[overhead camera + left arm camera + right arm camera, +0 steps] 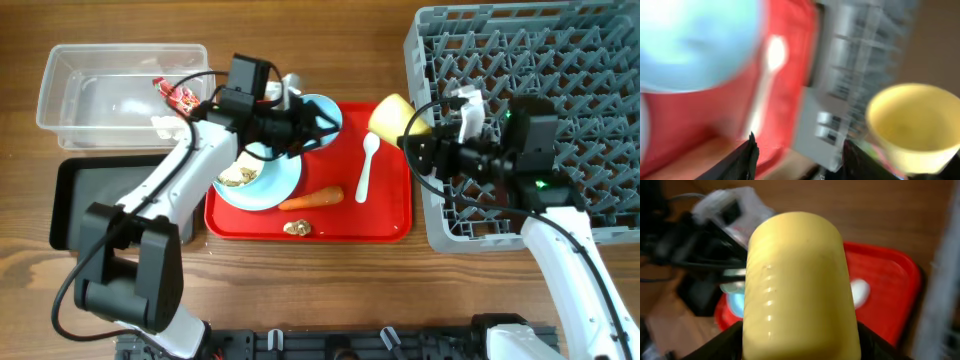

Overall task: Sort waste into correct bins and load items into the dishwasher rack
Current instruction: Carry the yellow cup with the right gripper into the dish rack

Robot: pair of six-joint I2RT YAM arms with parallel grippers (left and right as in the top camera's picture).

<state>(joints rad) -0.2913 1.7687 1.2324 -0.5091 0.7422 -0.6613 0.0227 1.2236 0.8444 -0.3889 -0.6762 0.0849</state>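
My right gripper (pixel 418 138) is shut on the small yellow cup (pixel 397 116), held on its side in the air between the red tray and the grey dishwasher rack (pixel 560 60). In the right wrist view the cup (pixel 800 280) fills the space between both fingers (pixel 722 345). My left gripper (pixel 322 130) stands open over the pale blue bowl (pixel 325 108), with nothing between its fingers (pixel 747 157). The light blue plate (pixel 270 180) holds golden-brown scraps (pixel 238 177). The white spoon (pixel 366 165), the carrot (pixel 312 199) and a golden-brown lump (pixel 296 227) lie on the red tray.
The clear tub (pixel 70 95) at the back left holds the red-and-white wrapper (pixel 181 95) and the white tissue (pixel 165 123). The black tray (pixel 75 205) sits in front of it. The red tray (pixel 390 215) lies against the rack's left wall. The left wrist view is blurred.
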